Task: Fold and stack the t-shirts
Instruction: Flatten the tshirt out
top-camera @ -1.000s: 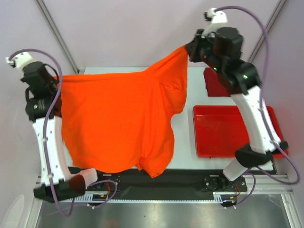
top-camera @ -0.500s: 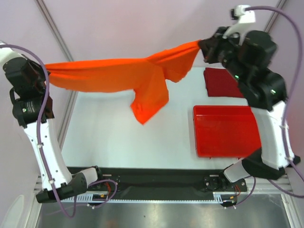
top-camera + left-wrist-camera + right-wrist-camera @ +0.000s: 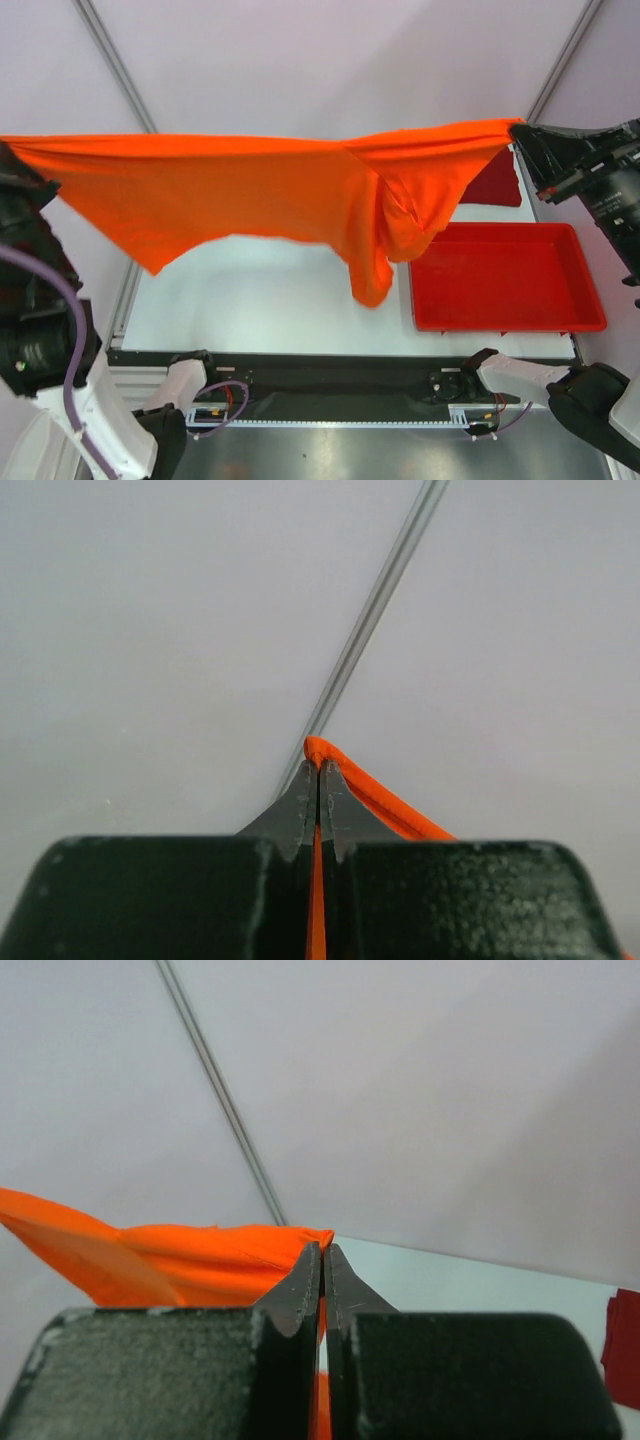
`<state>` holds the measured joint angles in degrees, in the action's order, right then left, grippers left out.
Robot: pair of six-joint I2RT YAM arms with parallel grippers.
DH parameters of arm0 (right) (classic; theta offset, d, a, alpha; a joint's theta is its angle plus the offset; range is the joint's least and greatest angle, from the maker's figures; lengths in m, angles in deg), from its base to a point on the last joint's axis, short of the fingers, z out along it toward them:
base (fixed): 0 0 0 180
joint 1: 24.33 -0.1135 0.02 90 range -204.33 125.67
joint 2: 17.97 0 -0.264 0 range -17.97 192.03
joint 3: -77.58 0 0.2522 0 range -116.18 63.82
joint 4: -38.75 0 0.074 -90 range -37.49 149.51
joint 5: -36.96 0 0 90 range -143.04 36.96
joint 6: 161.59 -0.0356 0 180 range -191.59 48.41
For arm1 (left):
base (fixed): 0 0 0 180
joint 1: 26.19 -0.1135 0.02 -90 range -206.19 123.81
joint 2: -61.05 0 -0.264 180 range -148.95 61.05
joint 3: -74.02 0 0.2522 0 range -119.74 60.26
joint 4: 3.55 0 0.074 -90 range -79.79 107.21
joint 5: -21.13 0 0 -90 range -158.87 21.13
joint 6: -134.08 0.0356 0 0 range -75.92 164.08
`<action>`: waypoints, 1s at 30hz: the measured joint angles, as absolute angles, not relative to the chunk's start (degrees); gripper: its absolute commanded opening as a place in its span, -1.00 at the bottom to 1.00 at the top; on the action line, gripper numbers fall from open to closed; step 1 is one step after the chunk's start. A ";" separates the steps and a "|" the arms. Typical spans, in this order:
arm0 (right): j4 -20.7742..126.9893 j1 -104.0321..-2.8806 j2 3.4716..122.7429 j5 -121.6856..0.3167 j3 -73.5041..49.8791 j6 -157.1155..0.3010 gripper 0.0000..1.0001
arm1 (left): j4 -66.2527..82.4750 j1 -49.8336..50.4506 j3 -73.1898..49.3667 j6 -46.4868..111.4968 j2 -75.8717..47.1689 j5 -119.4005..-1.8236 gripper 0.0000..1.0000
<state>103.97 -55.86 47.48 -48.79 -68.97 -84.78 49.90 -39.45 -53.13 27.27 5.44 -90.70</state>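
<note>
The orange t-shirt (image 3: 250,190) hangs stretched wide in the air between my two grippers, high above the table, with a fold drooping near the middle right. My left gripper (image 3: 8,150) is shut on its left corner at the far left edge; the pinched cloth shows in the left wrist view (image 3: 316,752). My right gripper (image 3: 520,135) is shut on its right corner; the cloth shows in the right wrist view (image 3: 200,1255). The dark red folded t-shirt (image 3: 495,185) lies at the back right of the table, partly hidden by the orange cloth, and its edge shows in the right wrist view (image 3: 625,1345).
A rigid red plastic tray (image 3: 500,280) stands on the right half of the white table (image 3: 240,290). Metal frame posts (image 3: 110,60) rise at the back corners. The arm bases and cables sit along the near edge.
Both arms have risen and spread further apart. The orange t-shirt went from draped over the table to stretched taut and lifted, and now spans almost the whole view.
</note>
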 measured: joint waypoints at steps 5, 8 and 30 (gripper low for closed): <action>104.50 -55.86 48.59 -49.43 -71.35 -84.96 -1.00 | 47.19 -37.72 -56.23 29.15 6.53 -94.68 -0.99; 103.52 -55.86 51.65 -49.21 -71.68 -84.70 -1.00 | 46.53 -37.65 -53.89 29.15 5.00 -95.83 -0.99; 86.34 -51.09 105.49 -51.79 -57.63 -83.60 -1.00 | 29.15 -44.37 -16.32 23.68 -43.76 -86.13 -0.99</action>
